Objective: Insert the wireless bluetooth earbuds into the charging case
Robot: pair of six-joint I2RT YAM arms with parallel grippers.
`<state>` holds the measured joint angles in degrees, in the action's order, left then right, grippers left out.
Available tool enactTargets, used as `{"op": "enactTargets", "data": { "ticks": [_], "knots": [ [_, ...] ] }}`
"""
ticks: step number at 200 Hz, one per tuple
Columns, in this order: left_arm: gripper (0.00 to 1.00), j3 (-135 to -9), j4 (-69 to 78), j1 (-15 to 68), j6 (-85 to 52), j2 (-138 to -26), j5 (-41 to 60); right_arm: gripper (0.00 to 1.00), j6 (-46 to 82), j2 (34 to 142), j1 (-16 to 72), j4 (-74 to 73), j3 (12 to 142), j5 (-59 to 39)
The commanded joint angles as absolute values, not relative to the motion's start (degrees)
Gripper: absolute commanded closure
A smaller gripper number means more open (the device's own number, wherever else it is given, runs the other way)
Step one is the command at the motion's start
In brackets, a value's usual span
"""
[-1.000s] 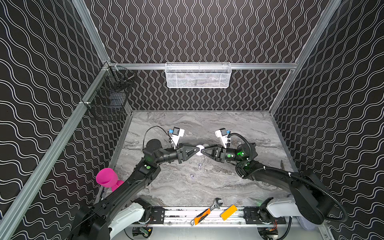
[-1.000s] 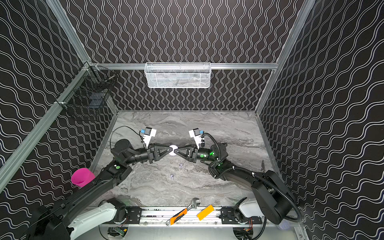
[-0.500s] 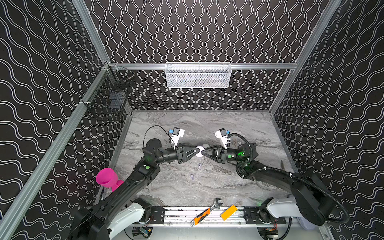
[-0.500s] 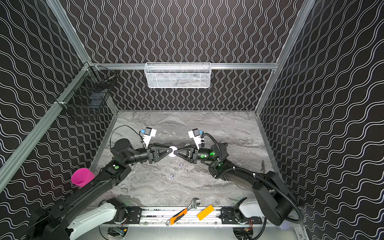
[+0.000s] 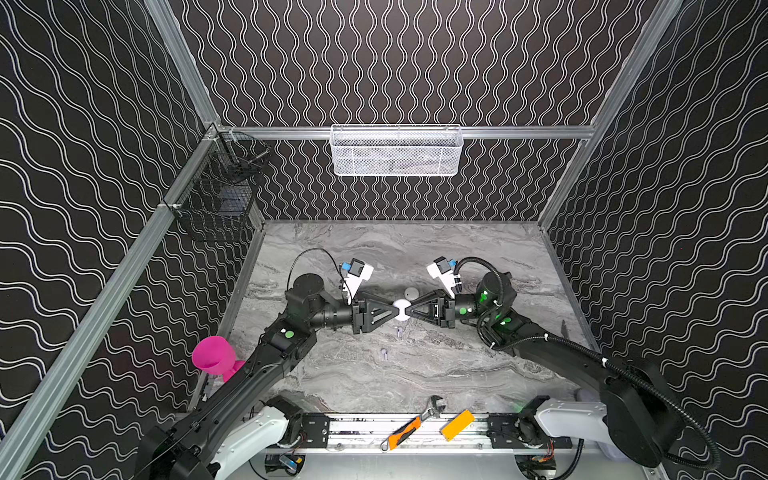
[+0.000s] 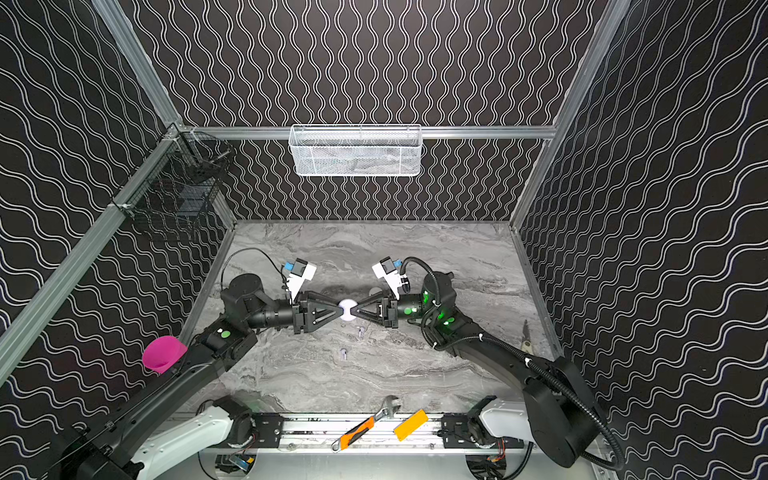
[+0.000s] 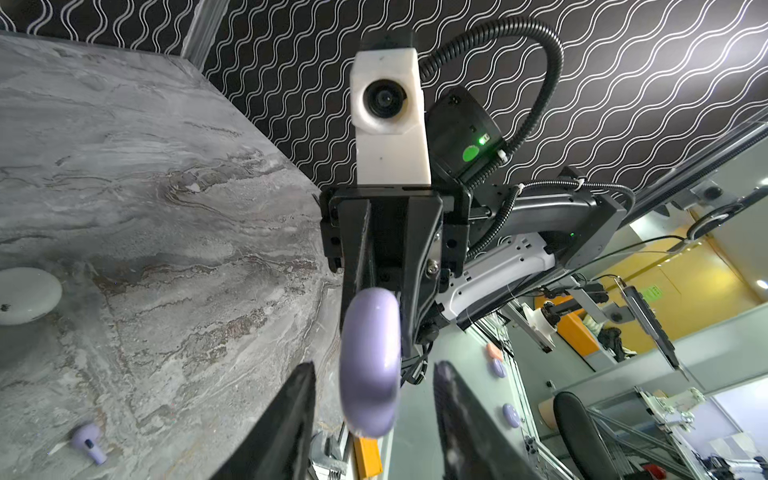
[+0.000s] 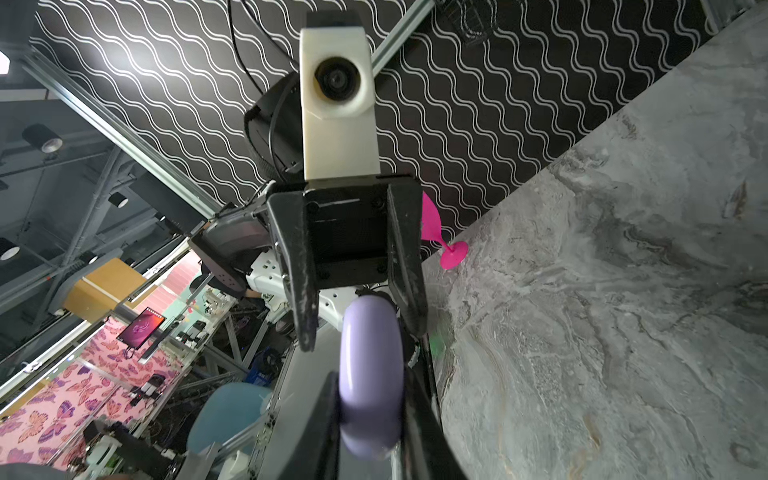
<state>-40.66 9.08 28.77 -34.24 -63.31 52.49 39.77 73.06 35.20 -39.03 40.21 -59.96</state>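
Case [image 5: 401, 305] between left gripper [image 5: 394, 310], right gripper [image 5: 409, 310]; second case [image 5: 410, 293] behind; first earbud [image 5: 399, 331] before, second earbud [image 5: 383, 354] nearer.

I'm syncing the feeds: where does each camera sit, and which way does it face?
Both top views: high at the near end, looking down at the table; both arms show.
Left wrist: on the left arm, facing the right tool; own left tool open.
Right wrist: on the right arm, facing the left tool; own tool grips the lavender case.
Shared: every view shows that case.
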Motion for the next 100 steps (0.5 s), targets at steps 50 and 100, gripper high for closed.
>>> {"op": "enactTargets", "data": {
  "ticks": [50, 100],
  "knots": [
    [0.54, -44.2, -2.1, 29.0, -24.5, -63.7, 58.5, 0.89, 34.3, 72.6, 35.0, -32.8, 41.3, -66.3],
    [0.58, -44.1, -1.6, 30.2, -24.5, -65.2, 58.5, 0.89, 35.9, 73.0, 34.8, -34.8, 41.6, -67.1]
  ]
}}
